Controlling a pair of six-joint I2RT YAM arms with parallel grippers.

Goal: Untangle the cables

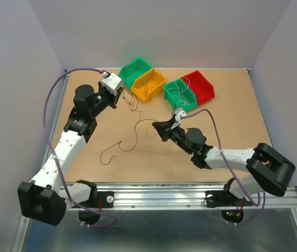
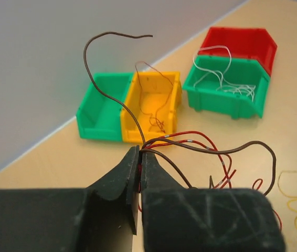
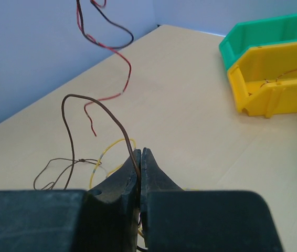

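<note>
Left hand (image 2: 139, 157) is pinched tight on the red and brown cables (image 2: 161, 140), held above the desk (image 1: 227, 121) near the yellow bin (image 1: 149, 84). Strands trail across to the right hand (image 3: 141, 156), clamped shut on a brown one. This looks like the pull-apart step. Next, I'd say, comes a slow spread of the hands to slip red free of brown. No readable writing anywhere.
</note>
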